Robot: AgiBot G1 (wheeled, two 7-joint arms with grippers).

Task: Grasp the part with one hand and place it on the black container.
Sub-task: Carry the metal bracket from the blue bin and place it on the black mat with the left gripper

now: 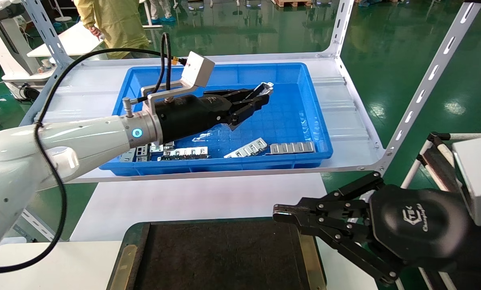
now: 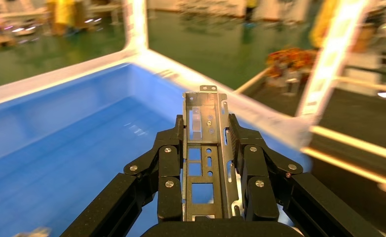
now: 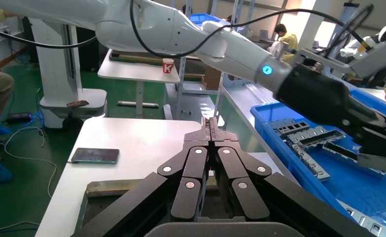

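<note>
My left gripper [image 1: 259, 96] hangs over the far right part of the blue bin [image 1: 319, 121], shut on the part [image 1: 266, 87]. In the left wrist view the part [image 2: 204, 129] is a grey metal strip with raised side edges and rectangular cutouts. It lies lengthwise between the black fingers [image 2: 170, 163], with its end sticking out past the tips. The black container [image 1: 224, 257] lies at the near edge, below and in front of the bin. My right gripper [image 1: 281, 214] is shut on nothing and rests by the container's right edge; its tips [image 3: 210, 126] are pressed together.
More metal strips lie along the bin's near wall [image 1: 248, 148] [image 1: 292, 147] [image 1: 183, 152]. The bin sits on a white shelf with slotted corner posts [image 1: 429, 76]. A phone [image 3: 95, 155] lies on the white table. A person in yellow [image 1: 113, 20] stands behind the shelf.
</note>
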